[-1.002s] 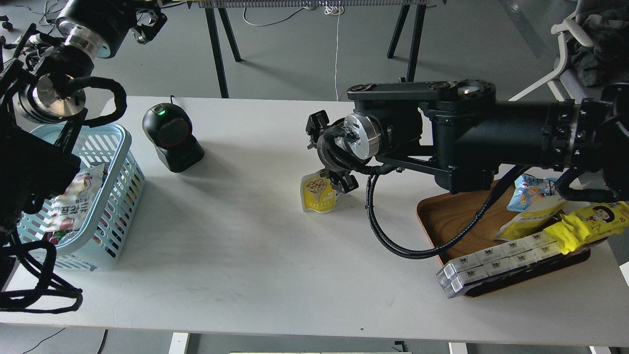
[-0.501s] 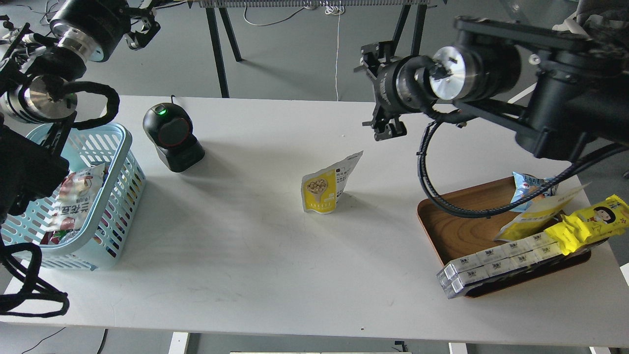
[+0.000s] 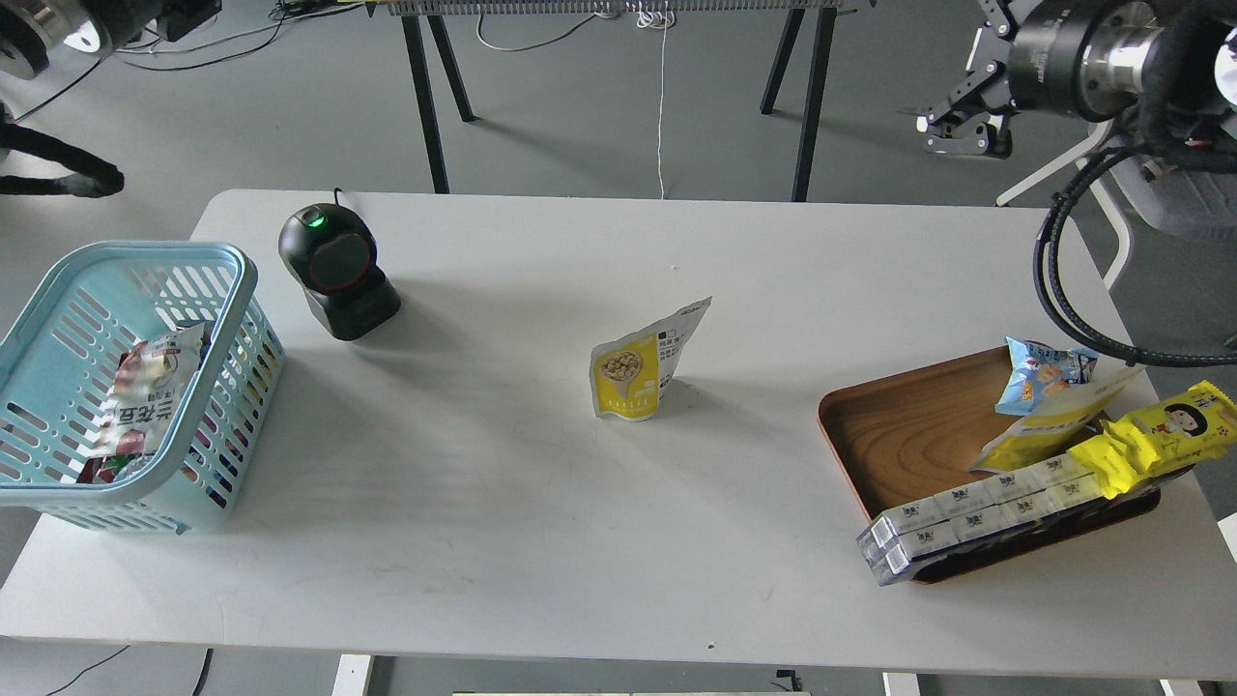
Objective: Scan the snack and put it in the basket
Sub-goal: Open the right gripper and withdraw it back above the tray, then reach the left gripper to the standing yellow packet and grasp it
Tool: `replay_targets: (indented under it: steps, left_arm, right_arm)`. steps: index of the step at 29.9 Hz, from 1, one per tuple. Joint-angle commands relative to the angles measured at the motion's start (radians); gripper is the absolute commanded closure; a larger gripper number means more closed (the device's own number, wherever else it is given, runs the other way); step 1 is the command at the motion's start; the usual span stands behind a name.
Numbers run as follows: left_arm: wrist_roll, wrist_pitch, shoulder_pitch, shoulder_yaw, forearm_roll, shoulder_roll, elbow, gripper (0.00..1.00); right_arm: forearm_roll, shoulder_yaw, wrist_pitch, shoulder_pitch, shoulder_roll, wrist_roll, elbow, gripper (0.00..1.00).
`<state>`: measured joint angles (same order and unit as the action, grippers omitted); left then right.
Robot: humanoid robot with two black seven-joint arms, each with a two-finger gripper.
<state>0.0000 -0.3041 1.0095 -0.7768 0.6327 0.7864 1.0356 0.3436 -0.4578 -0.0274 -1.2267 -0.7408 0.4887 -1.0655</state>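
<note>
The flat yellow pouch with the white top and the round picture of nuts stands upright on the white table, about in the middle. Nothing is touching it. Its tall side points up, and its top corner leans toward the right.

The robot's right gripper hangs high at the far right, above the floor behind the table, well apart from the pouch. It holds nothing. It looks small and dark, so it is hard to tell how wide its fingers stand. From this gripper, the pouch lies down and to the left.

Only a bit of the left arm shows at the top left corner, and its gripper is not seen.

The black round scanner with a green light sits to the left of the pouch. The light blue plastic basket with slotted sides sits farther left, at the table's edge. So the pouch has to travel left, and the left arm likely has the easier way to go.
</note>
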Motion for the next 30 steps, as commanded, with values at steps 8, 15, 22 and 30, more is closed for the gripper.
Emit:
replay_targets:
  steps: [8,15,22,30]
  left_arm:
    - [0.023,0.122,-0.055,0.171,0.221,0.375,0.558,0.0]
    - [0.026,0.122,-0.072,0.269,0.502,0.364,0.672,0.0]
    - [0.026,0.129,-0.083,0.338,1.063,0.216,0.673,0.0]
    - [0.101,0.051,-0.095,0.418,1.455,-0.097,0.664,0.0]
  right_arm:
    - [0.012,-0.324,0.4,0.271,0.076,-0.071,0.297,0.0]
    - [0.011,-0.413,0.516,0.372,0.162,-0.147,0.416,0.0]
    - [0.008,-0.407,0.516,0.401,0.178,-0.148,0.461,0.0]
    - [0.006,-0.395,0.516,0.404,0.179,-0.148,0.463,0.0]
